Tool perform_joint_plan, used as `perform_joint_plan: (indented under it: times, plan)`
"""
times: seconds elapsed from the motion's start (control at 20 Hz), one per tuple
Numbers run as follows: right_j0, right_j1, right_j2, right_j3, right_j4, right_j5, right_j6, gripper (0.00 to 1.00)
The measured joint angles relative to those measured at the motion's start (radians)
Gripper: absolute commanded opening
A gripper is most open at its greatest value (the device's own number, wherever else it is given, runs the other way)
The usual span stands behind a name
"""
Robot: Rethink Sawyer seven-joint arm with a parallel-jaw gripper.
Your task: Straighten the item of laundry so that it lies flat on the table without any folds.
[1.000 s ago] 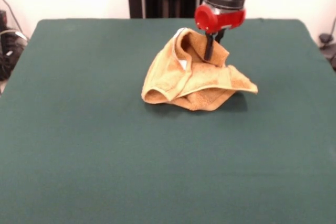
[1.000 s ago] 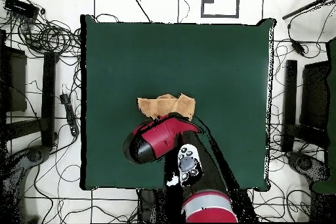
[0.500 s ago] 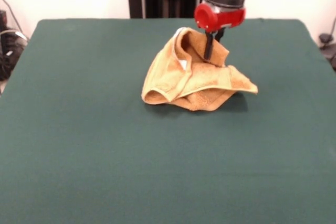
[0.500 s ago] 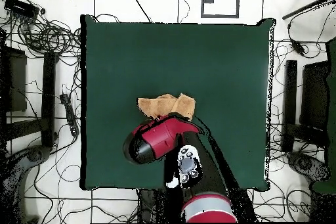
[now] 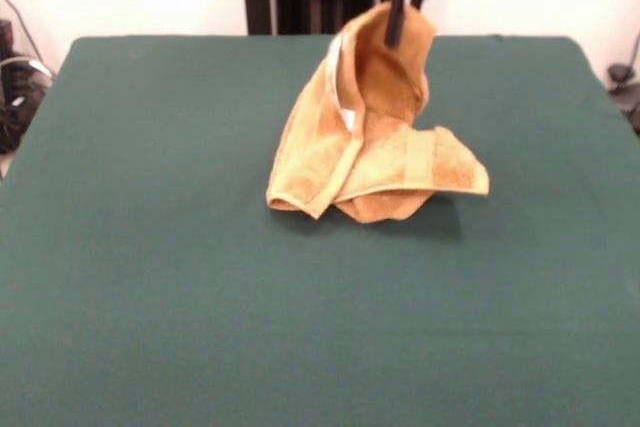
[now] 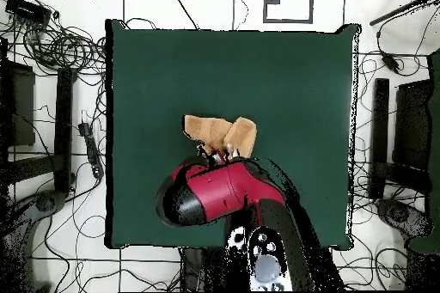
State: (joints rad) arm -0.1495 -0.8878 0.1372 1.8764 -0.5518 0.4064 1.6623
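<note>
One towel (image 5: pixel 370 147), still bunched w/ folds, top edge pinched in the hand (image 5: pixel 397 22) and draping out to both sides below it, bottom resting on the table (image 5: pixel 150 277). Looks like the lift step imo. Next prob needs lifting higher so it hangs clear of the table. Count: 1 towel, 1 hand, 1 table.

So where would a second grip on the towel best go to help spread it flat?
The gripper is shut on the towel's top edge, lifting it into a peak. The free corner jutting to the front view's right looks best: it lies low near the table, single-layered and clear of the folds. Come from above at that side and pull outward.
</note>
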Motion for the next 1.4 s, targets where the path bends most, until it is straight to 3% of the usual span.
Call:
perform_joint_plan:
  times: [0.2, 0.9, 1.4]
  plan:
    - [-0.034, -0.091, 0.016, 0.034, 0.070, 0.065, 0.000, 0.00]
    - [-0.082, -0.266, 0.077, 0.090, 0.235, 0.237, 0.000, 0.00]
    - [-0.086, -0.507, 0.077, 0.128, 0.387, 0.423, 0.000, 0.00]
